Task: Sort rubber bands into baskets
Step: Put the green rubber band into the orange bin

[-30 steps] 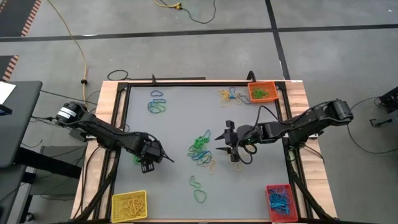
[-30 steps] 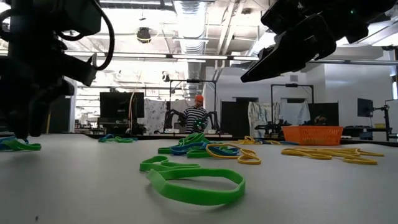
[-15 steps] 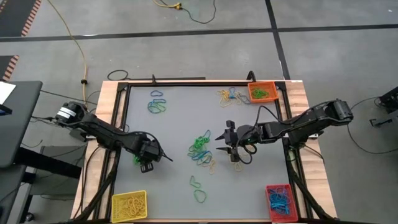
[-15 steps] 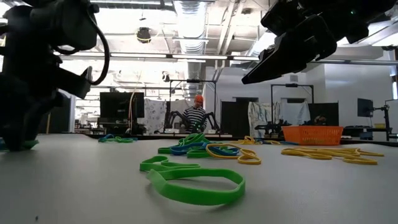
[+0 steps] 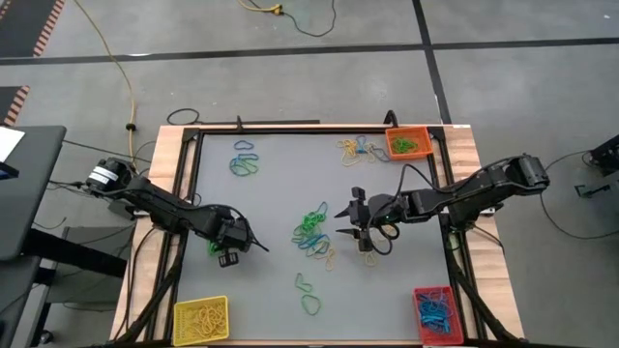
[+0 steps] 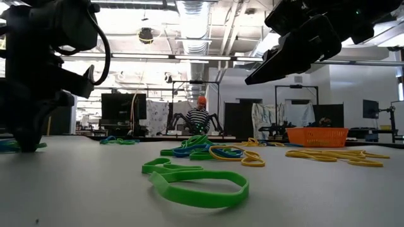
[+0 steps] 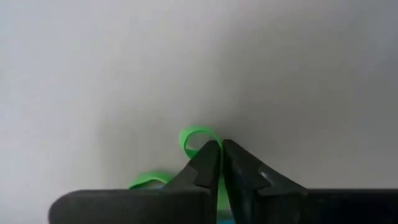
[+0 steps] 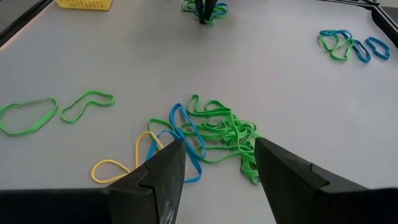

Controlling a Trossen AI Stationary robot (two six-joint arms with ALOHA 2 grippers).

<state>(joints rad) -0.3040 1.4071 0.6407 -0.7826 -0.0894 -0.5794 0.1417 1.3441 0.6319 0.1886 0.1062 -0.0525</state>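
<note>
No writing shows; left gripper [image 7: 219, 163] fingers pinch a green rubber band [image 7: 198, 138], right gripper [image 8: 214, 163] fingers spread, empty.

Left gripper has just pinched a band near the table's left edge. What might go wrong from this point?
The left gripper is shut on a green rubber band by a thin edge, so it may slip out on lifting. Blue bands lie tangled beside it and could be dragged along. The right gripper hangs open over the central pile; both arms converging there may collide.
</note>
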